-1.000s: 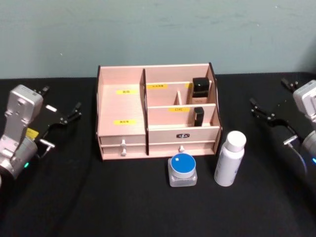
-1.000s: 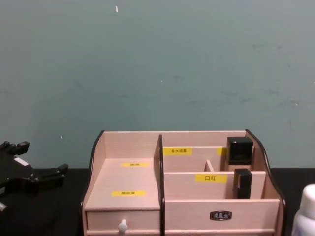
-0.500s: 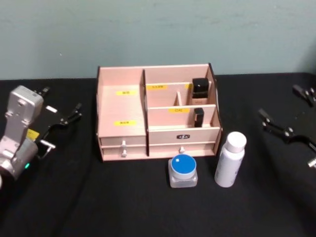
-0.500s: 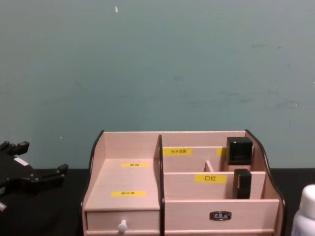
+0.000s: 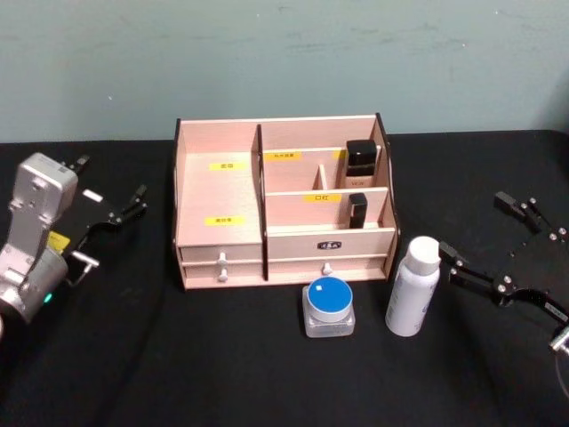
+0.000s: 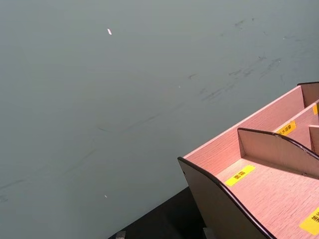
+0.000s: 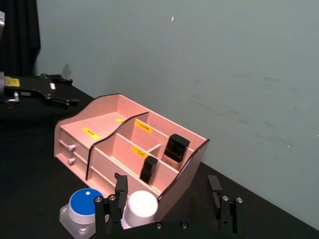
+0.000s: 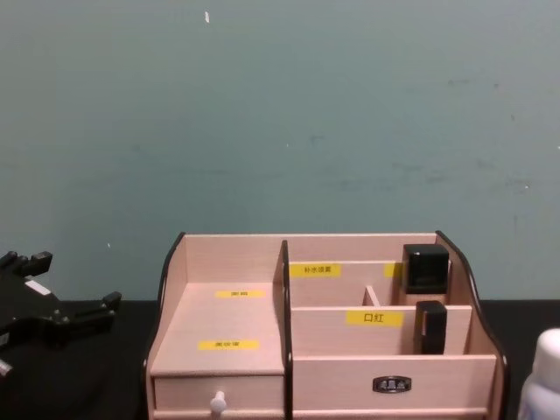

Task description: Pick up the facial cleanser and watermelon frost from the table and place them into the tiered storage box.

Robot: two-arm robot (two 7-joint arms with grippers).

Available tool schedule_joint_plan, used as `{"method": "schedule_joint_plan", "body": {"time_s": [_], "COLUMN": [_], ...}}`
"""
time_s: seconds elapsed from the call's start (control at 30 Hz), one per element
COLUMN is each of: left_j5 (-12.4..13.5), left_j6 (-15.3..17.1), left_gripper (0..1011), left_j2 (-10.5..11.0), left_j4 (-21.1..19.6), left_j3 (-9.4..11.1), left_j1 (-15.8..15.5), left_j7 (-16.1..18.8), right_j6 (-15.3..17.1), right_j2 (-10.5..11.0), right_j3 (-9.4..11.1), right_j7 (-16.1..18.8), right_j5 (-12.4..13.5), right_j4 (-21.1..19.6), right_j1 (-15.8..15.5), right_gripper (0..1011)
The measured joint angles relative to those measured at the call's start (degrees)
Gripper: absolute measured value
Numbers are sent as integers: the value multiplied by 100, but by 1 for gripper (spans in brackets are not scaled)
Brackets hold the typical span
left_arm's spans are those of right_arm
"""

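While the left jaws hang open at far left, the right jaws gape empty just right of the white cylindrical bottle (image 5: 413, 286), standing beside a blue-lidded jar (image 5: 329, 304) before the pale-wood tiered storage box (image 5: 218, 191).

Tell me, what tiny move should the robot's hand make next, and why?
Probably the right gripper should slide toward the white bottle until its open fingers straddle it. The bottle stands upright, not yet gripped, just beside the nearer fingertip. The left gripper sits parked, open, far to the left.
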Motion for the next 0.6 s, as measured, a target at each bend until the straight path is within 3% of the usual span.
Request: {"method": "schedule_joint_plan", "body": {"time_s": [0.2,0.6], "left_j5": [0,0], "left_j6": [0,0], "left_gripper": [1001,1001], "left_j2": [0,0], "left_j4": [0,0], "left_j3": [0,0], "left_j1": [0,0], "left_j7": [0,0], "right_j6": [55,334], "right_j2": [-70,-329], "right_j3": [-9,-207], "right_j7": [242,488], "right_j5": [187,247], "right_j4": [78,440], "right_j1": [5,169], "right_gripper": [1002,1002]}}
